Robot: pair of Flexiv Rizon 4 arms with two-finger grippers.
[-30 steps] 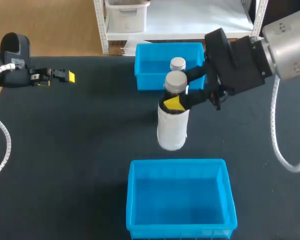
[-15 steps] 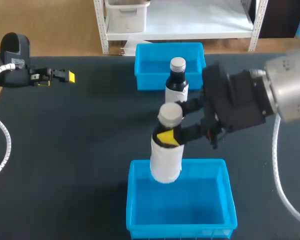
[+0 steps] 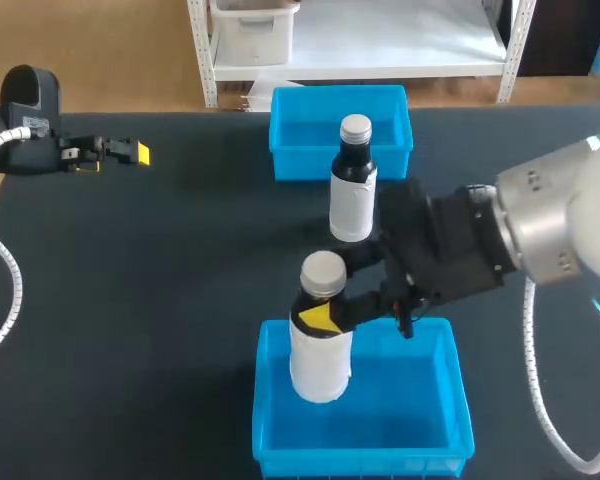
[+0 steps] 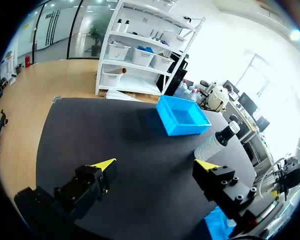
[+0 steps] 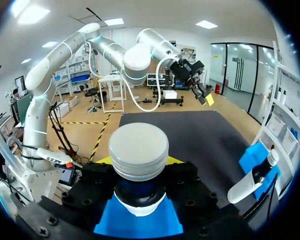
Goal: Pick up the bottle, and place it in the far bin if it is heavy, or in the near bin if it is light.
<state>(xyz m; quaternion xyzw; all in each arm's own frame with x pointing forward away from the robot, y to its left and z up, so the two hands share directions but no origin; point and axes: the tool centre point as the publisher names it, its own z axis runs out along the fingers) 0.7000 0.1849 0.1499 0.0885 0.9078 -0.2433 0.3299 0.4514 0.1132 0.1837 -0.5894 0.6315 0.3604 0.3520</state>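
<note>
My right gripper is shut on the neck of a white-labelled bottle with a grey cap. The bottle hangs upright, its base inside the near blue bin, toward that bin's left side. In the right wrist view the cap fills the space between the fingers, with the bin's blue floor below. A second bottle stands on the mat just in front of the far blue bin. My left gripper is open with nothing in it at the table's far left; in its own view it faces the far bin.
The black mat covers the whole table. The standing second bottle is beside the right arm's forearm, between the two bins.
The right arm has carried the held bottle from beside the far bin toward me and down into the near bin, uncovering the standing bottle. The left arm has not moved.
</note>
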